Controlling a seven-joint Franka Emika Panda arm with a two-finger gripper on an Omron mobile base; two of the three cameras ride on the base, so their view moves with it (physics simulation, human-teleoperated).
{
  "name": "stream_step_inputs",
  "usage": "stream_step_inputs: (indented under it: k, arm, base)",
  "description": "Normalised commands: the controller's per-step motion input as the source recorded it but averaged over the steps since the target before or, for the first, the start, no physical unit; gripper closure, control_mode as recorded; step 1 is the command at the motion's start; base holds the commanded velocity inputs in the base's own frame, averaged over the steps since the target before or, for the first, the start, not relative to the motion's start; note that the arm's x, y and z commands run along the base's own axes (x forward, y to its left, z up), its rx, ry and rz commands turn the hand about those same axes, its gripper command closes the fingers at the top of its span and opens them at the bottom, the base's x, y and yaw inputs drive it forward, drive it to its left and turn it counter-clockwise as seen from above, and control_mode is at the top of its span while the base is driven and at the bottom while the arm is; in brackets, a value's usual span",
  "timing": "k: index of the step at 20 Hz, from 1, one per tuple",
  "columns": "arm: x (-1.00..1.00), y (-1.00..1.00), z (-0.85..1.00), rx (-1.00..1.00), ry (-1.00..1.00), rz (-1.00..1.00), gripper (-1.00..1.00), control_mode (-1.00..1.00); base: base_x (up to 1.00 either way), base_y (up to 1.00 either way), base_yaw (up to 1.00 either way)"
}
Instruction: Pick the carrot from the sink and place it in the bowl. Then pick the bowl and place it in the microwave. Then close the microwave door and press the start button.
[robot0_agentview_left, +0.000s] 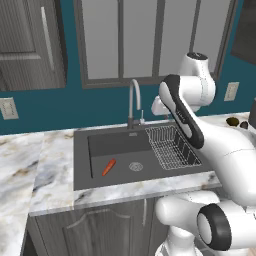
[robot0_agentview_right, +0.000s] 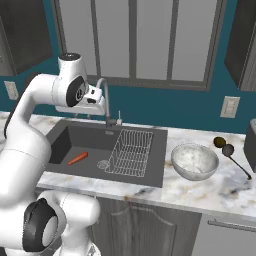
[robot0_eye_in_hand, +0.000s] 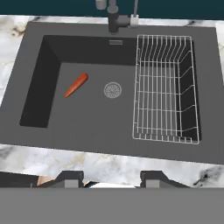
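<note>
A short orange-red carrot (robot0_agentview_left: 109, 167) (robot0_agentview_right: 78, 158) (robot0_eye_in_hand: 76, 85) lies on the floor of the dark grey sink (robot0_agentview_left: 115, 145) (robot0_agentview_right: 75, 142) (robot0_eye_in_hand: 92, 118), left of the round drain (robot0_eye_in_hand: 113, 90). The marbled white-grey bowl (robot0_agentview_right: 195, 161) stands upright on the counter to the right of the sink. My gripper (robot0_eye_in_hand: 111, 180) hangs high over the sink's front edge and looks down into the basin. It is open, with the fingertips (robot0_eye_in_hand: 68, 178) wide apart and nothing between them. The microwave and its door are out of view.
A wire rack (robot0_agentview_left: 172, 146) (robot0_agentview_right: 131, 151) (robot0_eye_in_hand: 165, 89) fills the sink's right part, and the curved silver faucet (robot0_agentview_left: 134, 100) (robot0_agentview_right: 106, 100) rises behind the basin. A dark ladle (robot0_agentview_right: 234, 156) and a dark round item (robot0_agentview_right: 219, 142) lie beyond the bowl. Marbled counter (robot0_agentview_left: 30, 170) surrounds the sink.
</note>
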Motion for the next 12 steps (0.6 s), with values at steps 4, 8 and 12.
stream_step_inputs:
  k: [4, 8, 12]
  arm:
    - [-0.38, 0.00, -0.13, 0.00, -0.01, 0.00, -1.00, -1.00]
    - [-0.68, 0.36, -0.23, -0.05, -0.05, 0.00, -1.00, -1.00]
    - [-0.49, 0.68, -0.14, -0.02, -0.12, -0.02, -1.00, -1.00]
  base:
    - [0.00, 0.00, 0.00]
    - [0.00, 0.00, 0.00]
    - [0.00, 0.00, 0.00]
